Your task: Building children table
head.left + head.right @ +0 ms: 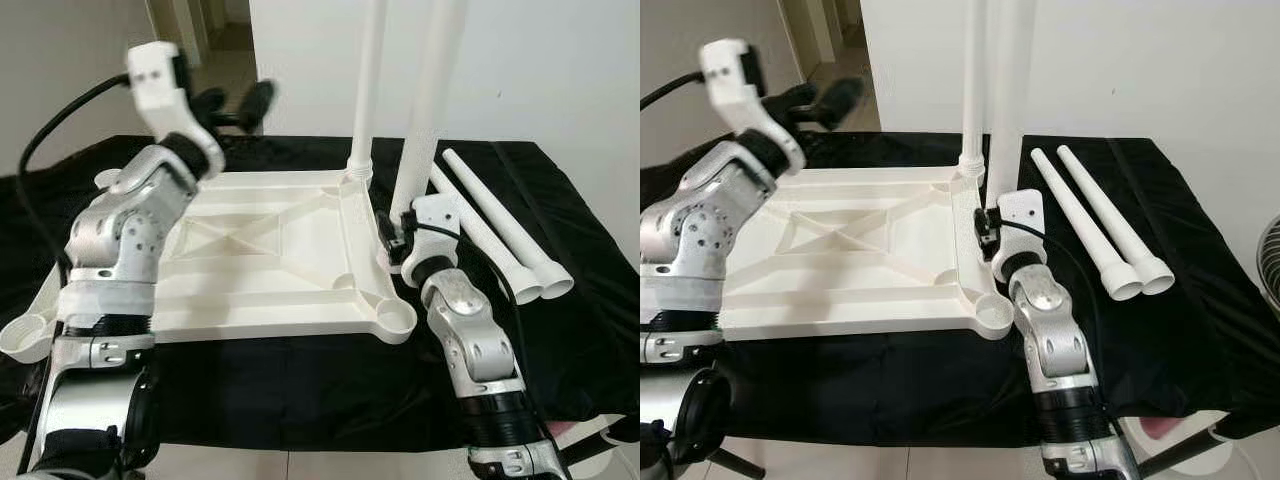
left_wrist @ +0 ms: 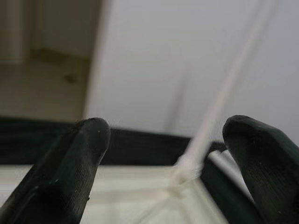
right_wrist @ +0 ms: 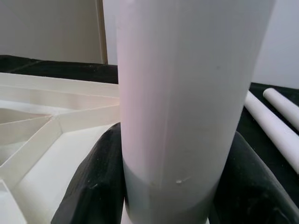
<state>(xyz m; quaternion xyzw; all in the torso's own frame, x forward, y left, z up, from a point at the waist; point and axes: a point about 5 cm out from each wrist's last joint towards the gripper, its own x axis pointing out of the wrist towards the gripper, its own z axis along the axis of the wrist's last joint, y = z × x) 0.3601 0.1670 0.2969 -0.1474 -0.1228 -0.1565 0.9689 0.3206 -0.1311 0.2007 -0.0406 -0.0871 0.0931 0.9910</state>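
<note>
Leg-fitting is the step in hand: right gripper (image 1: 398, 236) pinches an upright white leg (image 1: 425, 110) beside the upturned tabletop (image 1: 270, 260) on the bench (image 1: 300, 380). Left gripper (image 1: 232, 103) hovers, jaws spread. Next (I'd guess) it needs lining over the near corner socket (image 1: 395, 318).

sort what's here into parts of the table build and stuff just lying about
Part of the build:
- white plastic tabletop, upside down
- white leg standing in far corner socket
- white leg gripped upright by right gripper
- two spare white legs lying on the cloth
- left gripper, open, raised

Just lying about:
- black cloth
- fan at the right edge
</note>
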